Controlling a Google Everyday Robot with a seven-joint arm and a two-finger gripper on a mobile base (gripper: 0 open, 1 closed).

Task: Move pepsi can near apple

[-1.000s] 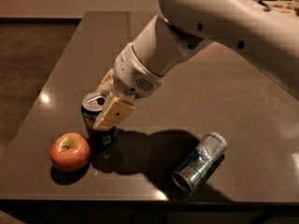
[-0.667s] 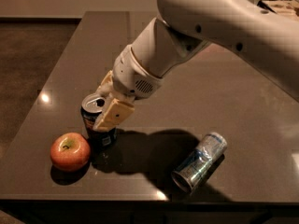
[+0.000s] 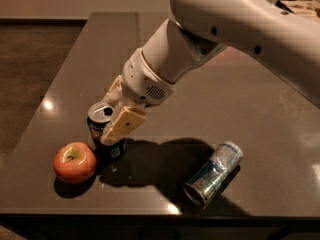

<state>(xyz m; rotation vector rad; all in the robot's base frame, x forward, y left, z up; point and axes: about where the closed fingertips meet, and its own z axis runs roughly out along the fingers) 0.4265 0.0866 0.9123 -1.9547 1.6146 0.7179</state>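
The pepsi can [image 3: 102, 129] is dark navy with a silver top and stands upright on the dark table [image 3: 200, 104], just right of the apple. The apple [image 3: 75, 162] is red-orange with a yellowish top and sits near the table's front left. My gripper [image 3: 111, 120] comes down from the upper right on the white arm. Its cream fingers [image 3: 123, 125] are open around the pepsi can, one on each side. The can's base rests on or just above the table, close to the apple with a small gap.
A silver-and-blue can [image 3: 213, 173] lies on its side at the front right of the table. The table's front edge [image 3: 160, 216] runs close below the apple and the lying can. The floor lies to the left.
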